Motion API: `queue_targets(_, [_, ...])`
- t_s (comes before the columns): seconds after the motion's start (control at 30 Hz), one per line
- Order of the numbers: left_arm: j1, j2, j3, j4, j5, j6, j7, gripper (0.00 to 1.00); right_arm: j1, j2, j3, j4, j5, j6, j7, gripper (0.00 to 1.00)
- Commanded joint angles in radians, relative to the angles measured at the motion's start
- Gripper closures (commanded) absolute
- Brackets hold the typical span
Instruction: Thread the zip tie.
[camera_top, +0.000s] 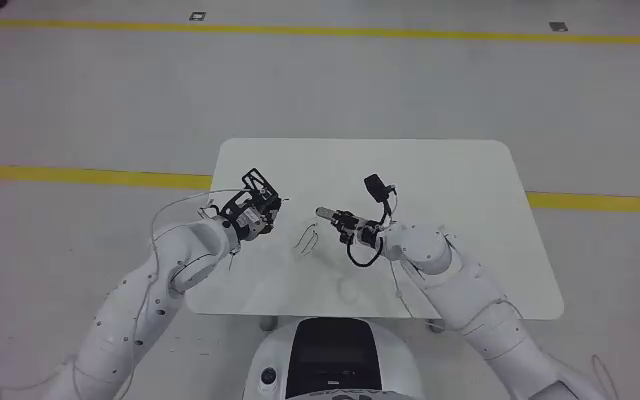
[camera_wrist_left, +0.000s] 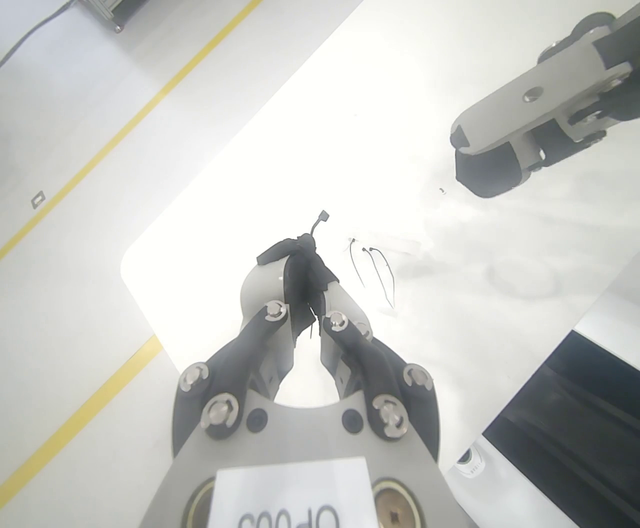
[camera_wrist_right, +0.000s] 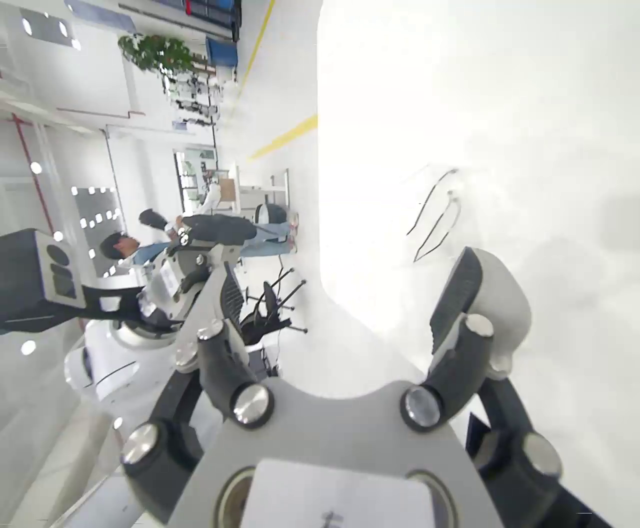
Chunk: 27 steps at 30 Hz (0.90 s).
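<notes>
Pinching the tie (camera_wrist_left: 317, 226), the left gripper (camera_wrist_left: 300, 255) has its jaws clamped tight on the thin black strap. The small square head pokes out just past the tips, and a sliver of tail shows further back between the fingers (camera_wrist_left: 257, 290). From above, that gripper hangs over the tabletop (camera_top: 450, 180) toward its 9 o'clock side, tips aimed at 3 o'clock.

Facing it from 3 o'clock is the right gripper (camera_top: 320, 212), hovering near with a clear gap between the two. Its jaws stand wide, nothing in them, one pad out to each side in its own wrist view. In the left wrist view one of its dark-tipped fingers hangs above the white surface, well off from the held head.

Down flat on the tabletop are the loose ties (camera_top: 306, 240), at about 5 o'clock from the left gripper and 7 o'clock from the right one's tips. There look to be three, side by side. One lies apart, the other two close together with their tails meeting, all heads at the same end. Neither gripper touches them.

A yellow floor line (camera_top: 100, 176) runs from 9 to 3 o'clock under the tabletop's far half. A second one crosses farther off at 12 o'clock.
</notes>
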Motion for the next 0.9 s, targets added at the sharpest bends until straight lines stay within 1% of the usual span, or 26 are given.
queue_targets(0.0, [0.000, 0.000, 0.000, 0.000, 0.000, 0.000, 0.000, 1.00, 0.028, -0.008, -0.006, 0.037, 0.076, 0.016, 0.043, 0.00])
queue_targets(0.03, [0.000, 0.000, 0.000, 0.000, 0.000, 0.000, 0.000, 1.00, 0.050, -0.014, -0.011, 0.082, 0.127, 0.016, 0.071, 0.00])
queue_targets(0.07, [0.000, 0.000, 0.000, 0.000, 0.000, 0.000, 0.000, 1.00, 0.068, -0.018, -0.017, 0.116, 0.146, 0.016, 0.079, 0.00])
queue_targets(0.1, [0.000, 0.000, 0.000, 0.000, 0.000, 0.000, 0.000, 1.00, 0.082, -0.023, -0.019, 0.135, 0.185, 0.016, 0.085, 0.00])
queue_targets(0.43, [0.000, 0.000, 0.001, 0.002, 0.001, 0.002, 0.002, 1.00, 0.077, -0.024, -0.019, 0.134, 0.188, 0.010, 0.080, 0.00])
queue_targets(0.53, [-0.008, -0.003, 0.022, 0.020, 0.039, 0.006, 0.014, 1.00, 0.075, -0.029, -0.010, 0.147, 0.256, 0.005, 0.081, 0.00])
queue_targets(0.57, [-0.012, -0.004, 0.032, 0.024, 0.061, 0.000, 0.015, 1.00, 0.079, -0.033, -0.005, 0.159, 0.297, 0.013, 0.081, 0.00])
queue_targets(0.67, [-0.011, -0.003, 0.047, 0.028, 0.094, 0.000, 0.026, 1.00, 0.096, -0.041, -0.007, 0.183, 0.356, 0.014, 0.087, 0.00])
queue_targets(0.7, [-0.009, -0.002, 0.052, 0.029, 0.109, 0.000, 0.032, 1.00, 0.106, -0.046, -0.010, 0.201, 0.393, 0.016, 0.092, 0.00])
queue_targets(0.77, [-0.004, 0.001, 0.057, 0.029, 0.117, 0.000, 0.045, 1.00, 0.125, -0.055, -0.026, 0.235, 0.429, 0.016, 0.098, 0.00])
queue_targets(0.8, [-0.001, 0.002, 0.061, 0.029, 0.120, 0.000, 0.054, 1.00, 0.141, -0.061, -0.041, 0.269, 0.460, 0.016, 0.117, 0.00])
queue_targets(0.87, [0.000, 0.005, 0.064, 0.025, 0.130, 0.000, 0.065, 1.00, 0.170, -0.069, -0.056, 0.310, 0.484, 0.016, 0.124, 0.00])
